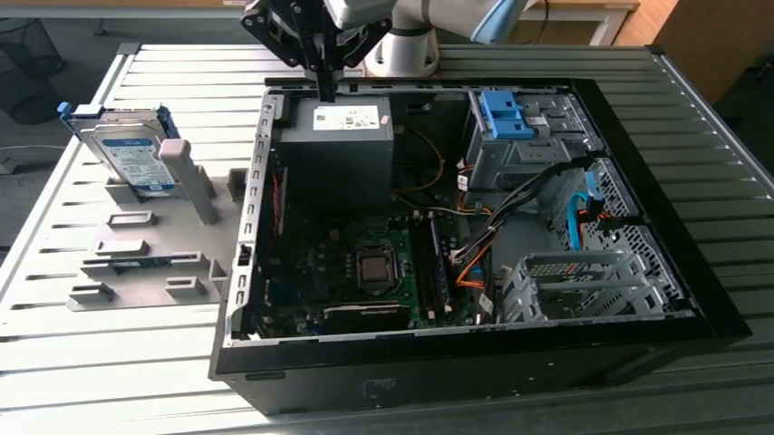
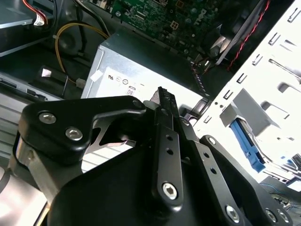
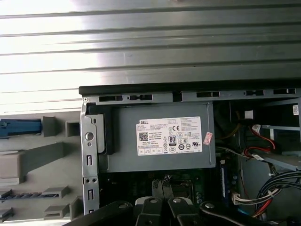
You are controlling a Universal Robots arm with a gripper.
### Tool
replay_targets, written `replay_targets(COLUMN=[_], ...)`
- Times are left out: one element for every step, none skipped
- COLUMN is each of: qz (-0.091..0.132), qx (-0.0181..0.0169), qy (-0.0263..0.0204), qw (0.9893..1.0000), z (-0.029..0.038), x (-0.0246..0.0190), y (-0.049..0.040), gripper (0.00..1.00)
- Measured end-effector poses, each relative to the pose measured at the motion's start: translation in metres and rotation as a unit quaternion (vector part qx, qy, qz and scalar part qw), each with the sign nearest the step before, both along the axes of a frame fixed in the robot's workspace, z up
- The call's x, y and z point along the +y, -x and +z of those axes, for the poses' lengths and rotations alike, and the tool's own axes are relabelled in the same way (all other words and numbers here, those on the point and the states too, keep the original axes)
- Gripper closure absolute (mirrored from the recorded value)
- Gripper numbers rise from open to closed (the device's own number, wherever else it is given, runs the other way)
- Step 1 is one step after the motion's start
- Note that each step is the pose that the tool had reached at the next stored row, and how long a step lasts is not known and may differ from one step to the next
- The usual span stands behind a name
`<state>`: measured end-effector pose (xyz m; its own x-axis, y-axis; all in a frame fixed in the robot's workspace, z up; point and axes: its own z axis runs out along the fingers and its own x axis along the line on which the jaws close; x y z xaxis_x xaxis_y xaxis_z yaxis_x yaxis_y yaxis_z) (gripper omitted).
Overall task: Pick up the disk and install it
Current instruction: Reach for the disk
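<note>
1. Fingers (image 2: 162,101), pressed together and empty, hang just above the power supply (image 1: 339,145) by the case (image 1: 659,181) rim.
2. Cables (image 1: 484,245) and a drive cage (image 1: 520,149) crowd the case toward the exterior view's right.
3. The disk (image 1: 127,154) stands in a grey rack (image 1: 158,272) on the surface (image 1: 121,362), outside the case wall, open above.

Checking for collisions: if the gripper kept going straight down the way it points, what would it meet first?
Probably the grey metal power supply box with its white sticker. The gripper hangs just above the box's rear edge, though depth is unclear.

Bright daylight, strong glare off the slatted table (image 3: 150,47), computer case (image 1: 459,372) interior in shadow
</note>
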<state>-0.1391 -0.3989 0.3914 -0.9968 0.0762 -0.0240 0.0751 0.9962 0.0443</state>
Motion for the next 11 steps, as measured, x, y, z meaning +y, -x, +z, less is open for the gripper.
replay_targets(qz=[0.0,0.0,0.0,0.0,0.0,0.0,0.0,0.0,0.0,0.0,0.0], qx=[0.0,0.0,0.0,0.0,0.0,0.0,0.0,0.0,0.0,0.0,0.0], qy=[0.0,0.0,0.0,0.0,0.0,0.0,0.0,0.0,0.0,0.0,0.0], qw=[1.0,1.0,1.0,1.0,1.0,1.0,1.0,1.0,1.0,1.0,1.0], z=[-0.0001,-0.0001,-0.0002,-0.0002,-0.0003,-0.0003,-0.0004,-0.0004,-0.0005,-0.0005,-0.0006], x=[0.0,0.0,0.0,0.0,0.0,0.0,0.0,0.0,0.0,0.0,0.0], y=[0.0004,0.0008,0.0012,0.0016,0.0021,0.0025,0.003,0.0034,0.0039,0.0043,0.0048], gripper=[0.89,0.89,0.89,0.89,0.89,0.89,0.89,0.89,0.89,0.89,0.89])
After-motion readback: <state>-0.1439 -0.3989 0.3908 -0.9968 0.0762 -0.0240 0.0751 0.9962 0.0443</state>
